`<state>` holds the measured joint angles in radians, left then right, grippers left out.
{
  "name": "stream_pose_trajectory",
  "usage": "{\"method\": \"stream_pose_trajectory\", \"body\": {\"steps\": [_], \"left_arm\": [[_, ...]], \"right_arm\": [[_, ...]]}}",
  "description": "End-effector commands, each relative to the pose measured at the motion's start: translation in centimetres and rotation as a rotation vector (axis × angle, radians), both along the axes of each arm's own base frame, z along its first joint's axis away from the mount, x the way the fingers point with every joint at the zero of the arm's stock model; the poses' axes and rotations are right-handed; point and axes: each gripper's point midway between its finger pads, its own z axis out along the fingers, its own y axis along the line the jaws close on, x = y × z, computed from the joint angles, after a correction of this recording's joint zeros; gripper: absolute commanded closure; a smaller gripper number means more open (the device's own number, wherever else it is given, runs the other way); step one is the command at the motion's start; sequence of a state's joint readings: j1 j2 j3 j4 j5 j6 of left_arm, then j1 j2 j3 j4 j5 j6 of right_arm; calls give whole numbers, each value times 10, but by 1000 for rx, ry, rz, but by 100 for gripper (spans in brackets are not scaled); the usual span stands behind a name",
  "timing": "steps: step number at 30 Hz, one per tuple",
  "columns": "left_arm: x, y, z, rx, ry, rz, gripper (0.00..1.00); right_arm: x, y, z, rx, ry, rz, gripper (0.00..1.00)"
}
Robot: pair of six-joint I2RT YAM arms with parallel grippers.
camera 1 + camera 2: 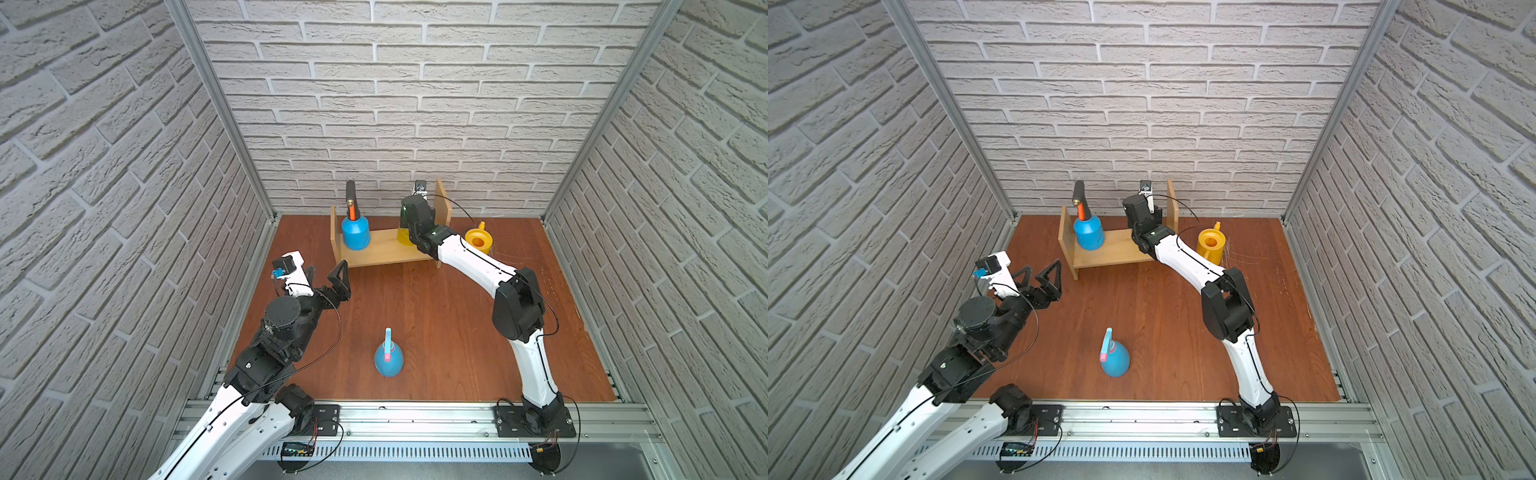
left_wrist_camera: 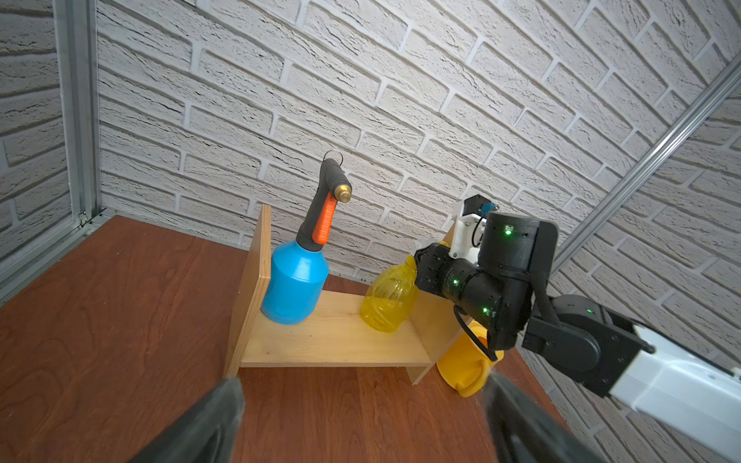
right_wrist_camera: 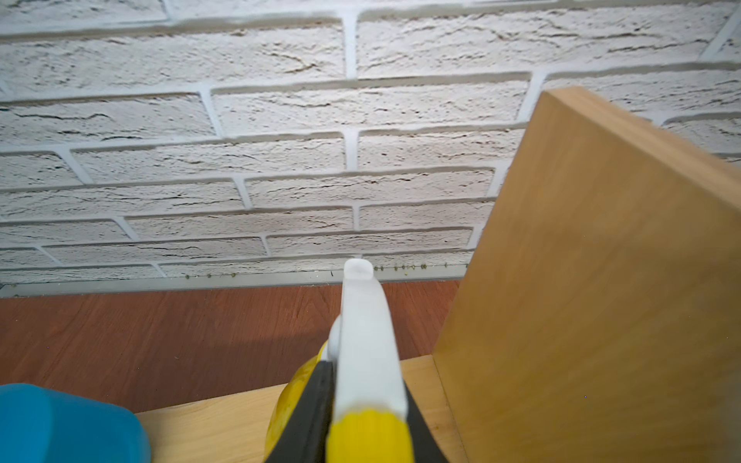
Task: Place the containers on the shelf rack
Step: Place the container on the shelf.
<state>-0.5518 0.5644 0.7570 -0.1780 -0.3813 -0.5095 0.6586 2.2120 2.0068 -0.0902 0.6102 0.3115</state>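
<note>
Right pincer point(image 3: 369, 421) grips the yellow bottle point(image 2: 387, 298) by its head, upright on the rack point(image 2: 333, 340) beside its taller panel point(image 3: 601, 280); left pincer point(image 2: 363, 417) gapes.

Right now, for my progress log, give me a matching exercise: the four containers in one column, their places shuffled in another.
Things:
1 blue pump sprayer
2 yellow trigger bottle
3 teardrop bottle
4 watering can

Places:
A table, beside the taller panel of the rack
B rack board, beside the shorter panel
C table, well in front of the rack
D rack board, held in the right gripper

Pairs: 1-B; 2-D; 3-C; 4-A.
</note>
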Motion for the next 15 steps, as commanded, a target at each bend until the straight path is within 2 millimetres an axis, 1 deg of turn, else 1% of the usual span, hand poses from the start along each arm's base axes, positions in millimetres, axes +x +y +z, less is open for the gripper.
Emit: {"method": "stream_pose_trajectory", "body": {"steps": [1, 5, 8, 10, 11, 15], "left_arm": [[1, 1, 3, -31, -17, 4, 2], [1, 1, 1, -38, -14, 6, 2], [1, 1, 2, -43, -16, 6, 2], [1, 0, 2, -44, -15, 2, 2], [1, 0, 2, -46, -16, 2, 2], [1, 0, 3, -46, -17, -1, 2]], "right_arm": [[5, 6, 1, 28, 1, 22, 75], [5, 14, 2, 28, 8, 65, 74], [4, 13, 4, 23, 10, 69, 68], [3, 15, 5, 16, 12, 85, 58], [1, 16, 7, 15, 12, 93, 51], [-3, 15, 17, 19, 7, 109, 35]]}}
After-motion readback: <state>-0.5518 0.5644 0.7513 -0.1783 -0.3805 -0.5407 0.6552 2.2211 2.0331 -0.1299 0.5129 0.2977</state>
